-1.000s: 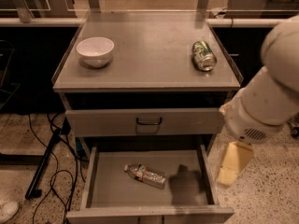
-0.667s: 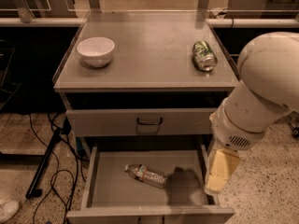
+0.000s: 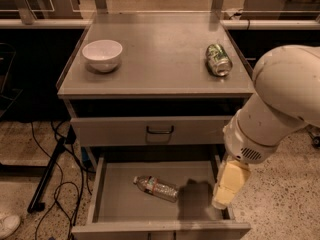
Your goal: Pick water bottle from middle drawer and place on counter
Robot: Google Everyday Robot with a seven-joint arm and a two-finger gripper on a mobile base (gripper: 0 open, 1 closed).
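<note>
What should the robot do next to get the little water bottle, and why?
Probably move the end effector left and lower it over the water bottle. The bottle lies on its side on the floor of the open middle drawer, while the end effector hangs at the drawer's right side, apart from the bottle, so it is not yet placed to grasp it.

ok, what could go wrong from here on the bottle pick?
1. The bottle lies on its side on the flat floor of the drawer; a touch could roll it away.
2. The gripper hangs by the right wall of the drawer and may clip it going in.
3. The can lies on its side on the counter; placing nearby could set it rolling.
</note>
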